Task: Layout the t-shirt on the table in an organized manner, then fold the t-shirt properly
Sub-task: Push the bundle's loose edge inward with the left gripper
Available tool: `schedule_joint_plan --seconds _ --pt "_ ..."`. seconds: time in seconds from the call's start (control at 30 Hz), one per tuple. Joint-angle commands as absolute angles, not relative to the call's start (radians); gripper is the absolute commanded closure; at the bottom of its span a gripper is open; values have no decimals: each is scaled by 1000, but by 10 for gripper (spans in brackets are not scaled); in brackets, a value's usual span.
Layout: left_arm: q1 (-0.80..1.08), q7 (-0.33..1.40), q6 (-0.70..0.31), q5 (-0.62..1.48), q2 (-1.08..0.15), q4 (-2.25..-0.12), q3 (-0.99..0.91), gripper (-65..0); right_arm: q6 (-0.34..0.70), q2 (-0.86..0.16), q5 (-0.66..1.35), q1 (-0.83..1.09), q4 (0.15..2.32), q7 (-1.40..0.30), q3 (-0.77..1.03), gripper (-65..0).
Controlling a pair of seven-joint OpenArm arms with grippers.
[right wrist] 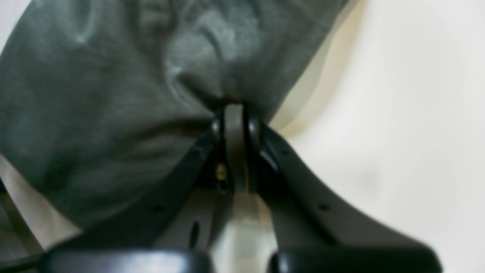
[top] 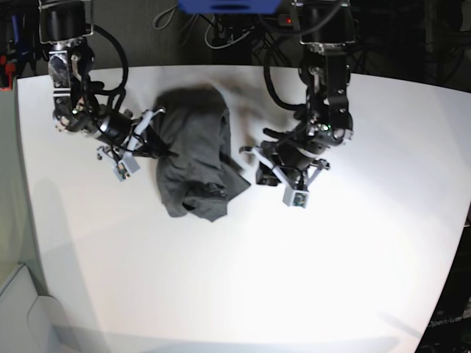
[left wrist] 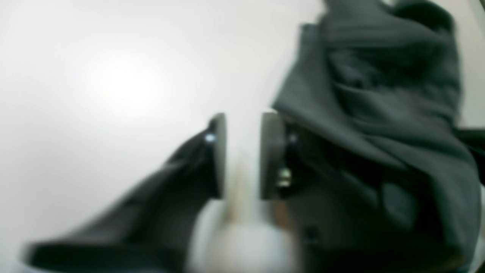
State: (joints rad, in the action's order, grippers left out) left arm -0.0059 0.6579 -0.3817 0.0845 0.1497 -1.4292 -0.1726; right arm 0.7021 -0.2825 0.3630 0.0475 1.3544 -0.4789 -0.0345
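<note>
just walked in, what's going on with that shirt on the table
A two-armed robot is working on a dark grey t-shirt lying bunched up on the white table. The right tool is shut on a pinch of the fabric at one edge. The left tool sits beside the opposite edge with a narrow gap between its pads and nothing in it. The shirt isn't laid out flat yet.

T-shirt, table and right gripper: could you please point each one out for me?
t-shirt (top: 193, 147): base view, middle of the crumpled fabric.
table (top: 294, 272): base view, bare white top.
right gripper (right wrist: 235, 113): right wrist view, between the fingertips pinching the fabric.
</note>
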Motion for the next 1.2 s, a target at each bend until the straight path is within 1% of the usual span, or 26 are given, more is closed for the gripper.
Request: schedule_joint_plan --seconds 0.0,0.03,0.07,0.1,0.13,0.2,0.37,0.57,0.73,0.8,0.93,1.13,1.17 --pt "-27 619 -358 102 157 -1443 -170 -14 698 -283 321 44 1354 -506 -35 0" --pt "-27 607 -321 102 157 -1442 -170 0 698 -282 318 44 1354 -504 -35 0" --pt "-28 595 -288 102 157 -1442 -170 -1 698 -282 318 44 1354 -504 -35 0" --pt "-28 582 -271 102 157 -1442 -170 -20 698 -282 318 42 1354 -504 -35 0" --pt "-31 562 -249 102 157 -1438 -165 -17 698 -282 318 33 1354 -504 -35 0" --pt "-48 522 -216 104 157 -1426 -130 0 698 -282 318 30 1354 -506 -35 0" --pt "-111 472 -165 110 157 -1302 -56 -1 698 -282 318 27 1354 -510 -35 0" --pt "-188 403 -62 289 157 -1132 -31 -1 698 -282 318 25 1313 -504 -36 0" --pt "-236 381 -54 329 157 -1007 -22 -1 698 -282 318 7 1268 -503 -44 0" --pt "-237 380 -54 346 157 -997 22 -1 698 -282 318 4 1264 -503 -50 0" --pt "-237 377 -53 470 157 -984 105 -1 698 -282 318 2 1264 -503 -50 0" --pt "-237 374 -59 581 157 -983 136 -2 698 -278 318 -16 1262 -503 -51 0" --pt "-237 374 -76 591 157 -983 136 -2 698 -274 318 -16 1262 -503 -53 0"
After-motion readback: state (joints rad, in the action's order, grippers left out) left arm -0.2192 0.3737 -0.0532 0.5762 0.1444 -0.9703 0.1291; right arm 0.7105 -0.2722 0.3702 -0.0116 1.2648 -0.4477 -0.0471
